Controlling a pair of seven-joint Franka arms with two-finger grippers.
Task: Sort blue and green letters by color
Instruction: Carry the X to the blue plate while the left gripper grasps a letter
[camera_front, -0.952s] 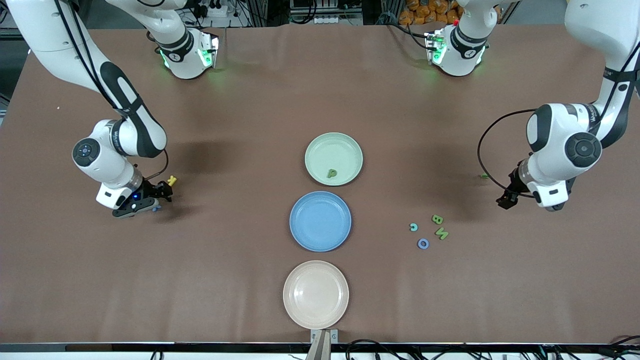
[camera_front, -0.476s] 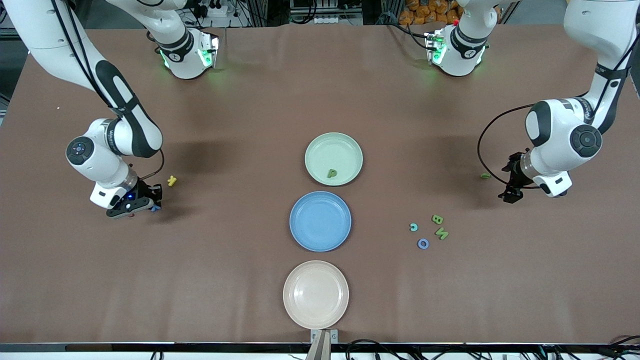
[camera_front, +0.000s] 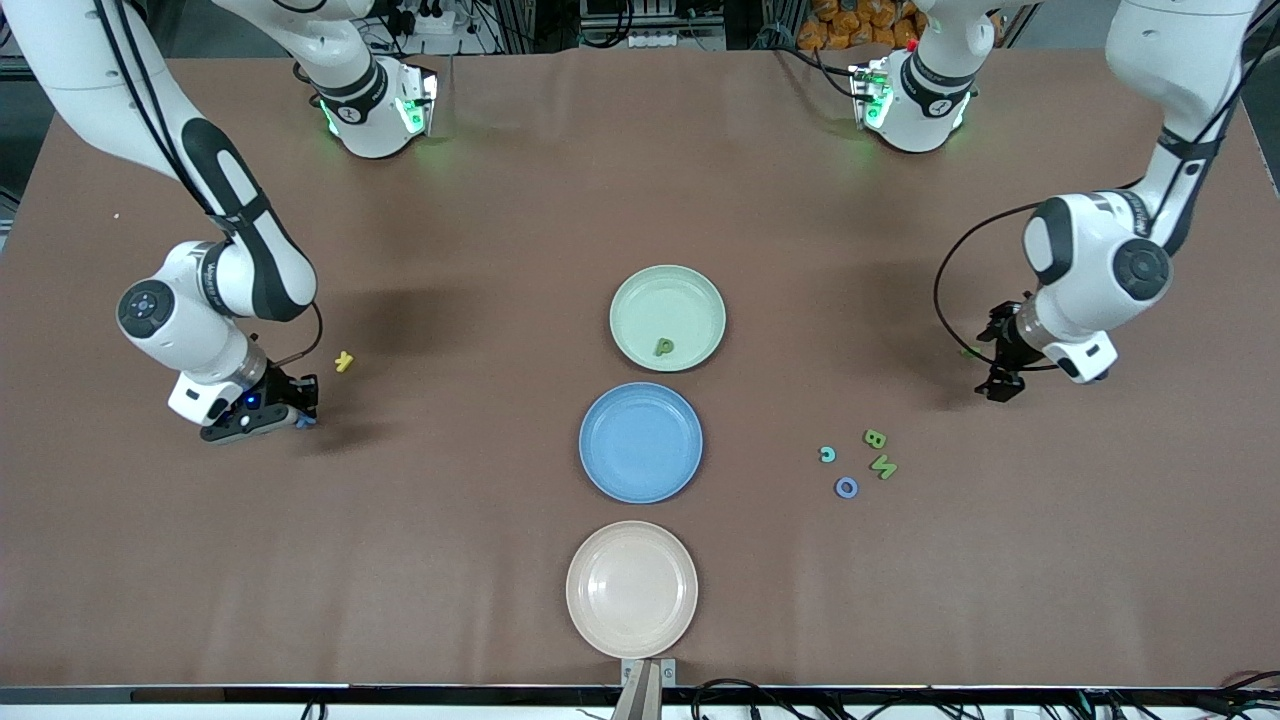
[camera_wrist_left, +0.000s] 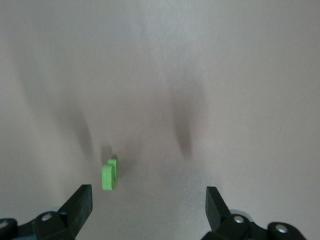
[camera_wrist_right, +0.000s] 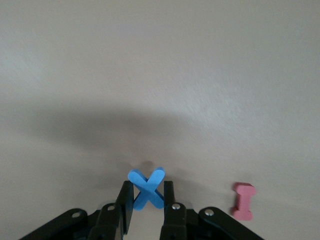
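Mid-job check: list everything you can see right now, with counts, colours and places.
Plates: 3, green, blue, beige, in a row mid-table.
Green letters: 4; P in green plate, B and N toward the left arm's end, one below left tool.
Blue letters: 3; X in right tool, two beside B and N.
Yellow letter: 1, beside right tool.
Pink letter: 1, beside X.
Left tool: open.
Right tool: shut on X.

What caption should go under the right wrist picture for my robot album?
Right gripper shut on the blue X, with a pink letter lying beside it on the brown table.
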